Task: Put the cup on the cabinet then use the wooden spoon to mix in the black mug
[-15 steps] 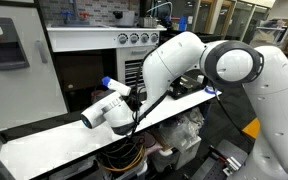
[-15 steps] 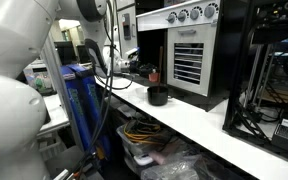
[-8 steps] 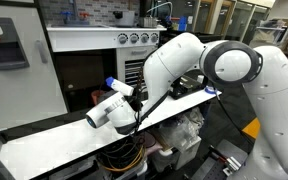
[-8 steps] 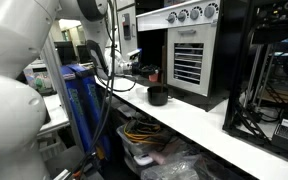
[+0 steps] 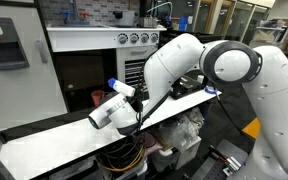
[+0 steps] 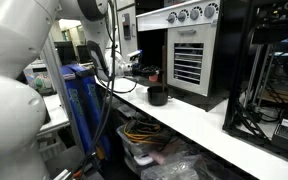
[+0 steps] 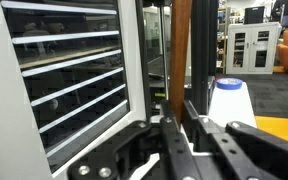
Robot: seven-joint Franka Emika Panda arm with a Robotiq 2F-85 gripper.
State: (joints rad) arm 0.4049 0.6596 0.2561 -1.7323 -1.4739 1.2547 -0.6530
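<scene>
Jaws of the gripper (image 7: 181,122) were clenched on the wooden spoon (image 7: 179,50), whose handle rose upright through the middle of the wrist view. Beyond, in an exterior view, the black mug (image 6: 157,96) sat on the white counter (image 6: 214,125) at centre frame. Farthest back, the cup (image 6: 152,75) stood upright just behind the mug, in the dark recess of the cabinet (image 5: 84,40).

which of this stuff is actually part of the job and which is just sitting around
Part of the job:
wooden spoon, seemingly held in the gripper
black mug
orange-red cup
cabinet

Just lying about:
steel knobbed oven
blue tape roll
cables under the counter
</scene>
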